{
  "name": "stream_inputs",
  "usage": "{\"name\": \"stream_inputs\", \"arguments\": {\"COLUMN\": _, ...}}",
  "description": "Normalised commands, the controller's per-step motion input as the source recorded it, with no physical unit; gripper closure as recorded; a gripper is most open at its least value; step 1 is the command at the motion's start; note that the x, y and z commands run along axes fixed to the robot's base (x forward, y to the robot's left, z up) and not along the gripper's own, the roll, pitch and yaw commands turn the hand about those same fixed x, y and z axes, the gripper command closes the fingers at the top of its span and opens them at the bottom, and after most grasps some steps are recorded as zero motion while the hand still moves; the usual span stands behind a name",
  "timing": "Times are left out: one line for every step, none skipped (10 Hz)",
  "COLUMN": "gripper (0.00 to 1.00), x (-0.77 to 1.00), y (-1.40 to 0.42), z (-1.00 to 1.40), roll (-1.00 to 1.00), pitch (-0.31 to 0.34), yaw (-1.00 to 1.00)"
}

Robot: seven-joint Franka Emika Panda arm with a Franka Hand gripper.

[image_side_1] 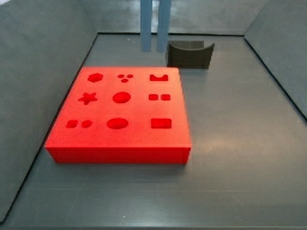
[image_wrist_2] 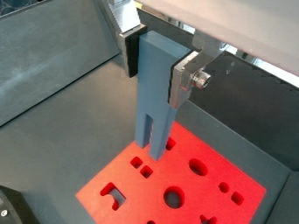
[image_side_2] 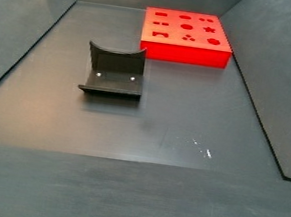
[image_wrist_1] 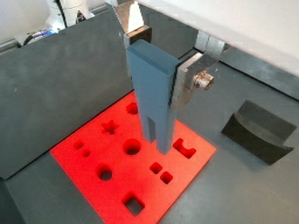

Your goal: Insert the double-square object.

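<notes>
My gripper is shut on a long blue double-square piece, upright, with a slot splitting its lower end. Both wrist views show it clamped between the silver fingers, gripper. The piece hangs above the red block with its several shaped holes; a small two-square hole lies near the piece's lower end. In a side view only the piece's two prongs show, beyond the block's far edge. The gripper is out of view in both side views.
The dark fixture stands on the grey floor beside the red block and shows in the other views too. Grey walls enclose the floor.
</notes>
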Motion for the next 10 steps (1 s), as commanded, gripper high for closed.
{"name": "stream_inputs", "arguments": {"gripper": 1.0, "x": 0.0, "y": 0.0, "z": -0.02, "roll": 0.0, "pitch": 0.0, "yaw": 0.0}}
{"name": "stream_inputs", "arguments": {"gripper": 1.0, "x": 0.09, "y": 0.21, "z": -0.44, "roll": -0.37, "pitch": 0.0, "yaw": -0.01}}
{"name": "stream_inputs", "arguments": {"gripper": 1.0, "x": 0.17, "y": 0.34, "z": -0.05, "roll": -0.5, "pitch": 0.0, "yaw": 0.0}}
{"name": "stream_inputs", "arguments": {"gripper": 1.0, "x": 0.23, "y": 0.49, "z": -0.01, "roll": -0.5, "pitch": 0.013, "yaw": 0.0}}
{"name": "stream_inputs", "arguments": {"gripper": 1.0, "x": 0.12, "y": 0.15, "z": 0.0, "roll": -0.23, "pitch": 0.003, "yaw": 0.0}}
{"name": "stream_inputs", "arguments": {"gripper": 1.0, "x": 0.0, "y": 0.0, "z": 0.0, "roll": -0.01, "pitch": 0.0, "yaw": 0.0}}
{"name": "stream_inputs", "arguments": {"gripper": 1.0, "x": 0.0, "y": -0.03, "z": -0.16, "roll": -0.01, "pitch": -0.026, "yaw": 0.0}}
{"name": "stream_inputs", "arguments": {"gripper": 1.0, "x": 0.0, "y": -0.11, "z": -0.45, "roll": -0.04, "pitch": -0.044, "yaw": 0.0}}
{"name": "stream_inputs", "arguments": {"gripper": 1.0, "x": 0.0, "y": -0.08, "z": -0.54, "roll": 0.08, "pitch": -0.083, "yaw": 0.05}}
{"name": "stream_inputs", "arguments": {"gripper": 1.0, "x": 0.07, "y": -0.09, "z": -0.43, "roll": 0.1, "pitch": -0.051, "yaw": 0.0}}
